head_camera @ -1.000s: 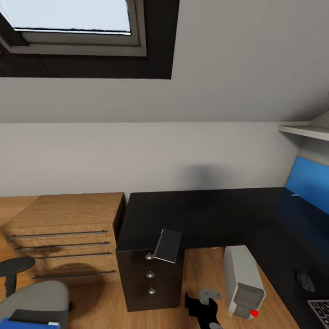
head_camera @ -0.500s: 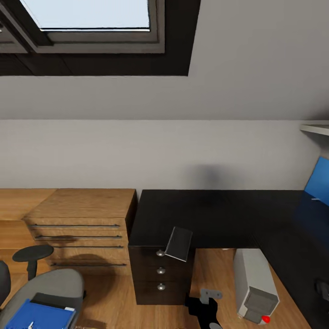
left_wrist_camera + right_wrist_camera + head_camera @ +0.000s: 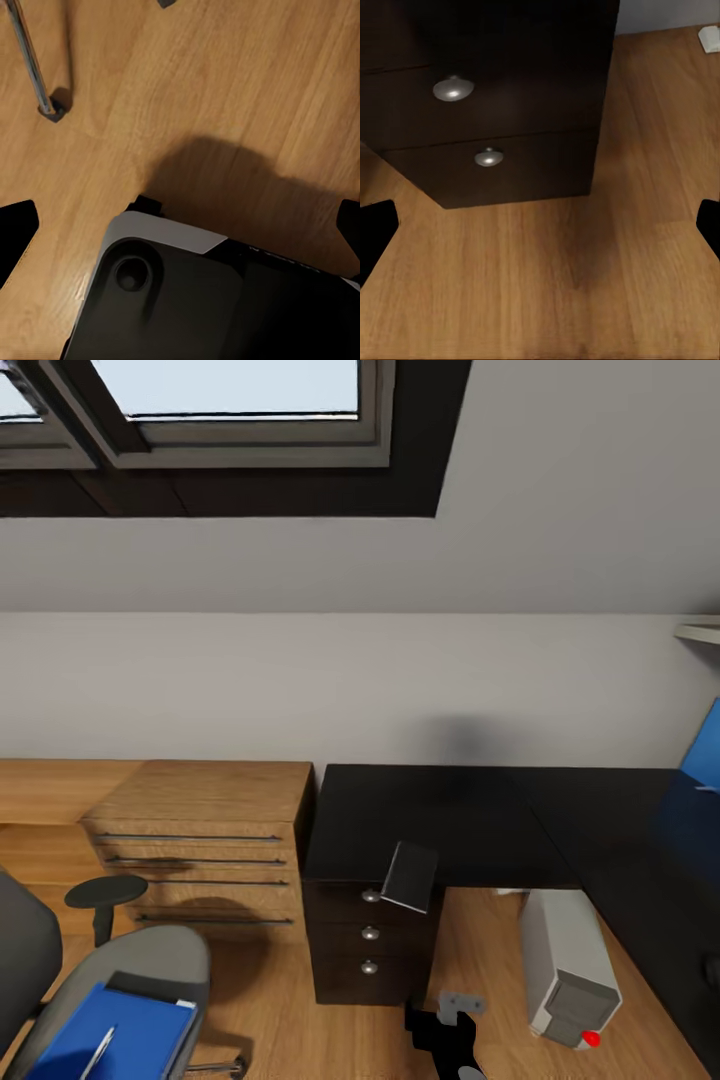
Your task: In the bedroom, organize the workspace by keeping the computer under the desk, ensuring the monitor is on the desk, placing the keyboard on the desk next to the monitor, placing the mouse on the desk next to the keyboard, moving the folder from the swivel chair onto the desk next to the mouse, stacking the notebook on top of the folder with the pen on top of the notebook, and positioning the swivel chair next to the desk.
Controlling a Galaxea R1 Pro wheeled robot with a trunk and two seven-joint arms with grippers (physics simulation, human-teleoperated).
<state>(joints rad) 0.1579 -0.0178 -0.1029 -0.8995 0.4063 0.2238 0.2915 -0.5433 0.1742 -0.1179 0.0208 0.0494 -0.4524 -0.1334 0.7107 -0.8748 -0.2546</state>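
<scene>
Bedroom corner under a skylight: glossy black L-shaped counter (image 3: 450,810) with silver-knobbed drawers (image 3: 487,127), top mostly bare. Light grey boxy computer tower (image 3: 565,965) sits on the floor under it, already where it belongs. Bright blue flat folder (image 3: 110,1035) lies on the grey padded swivel chair (image 3: 150,970) with a thin silvery pen (image 3: 97,1050) on top, waiting for pickup. Both grippers: fingertips far apart at the wrist-view edges, holding nothing.
</scene>
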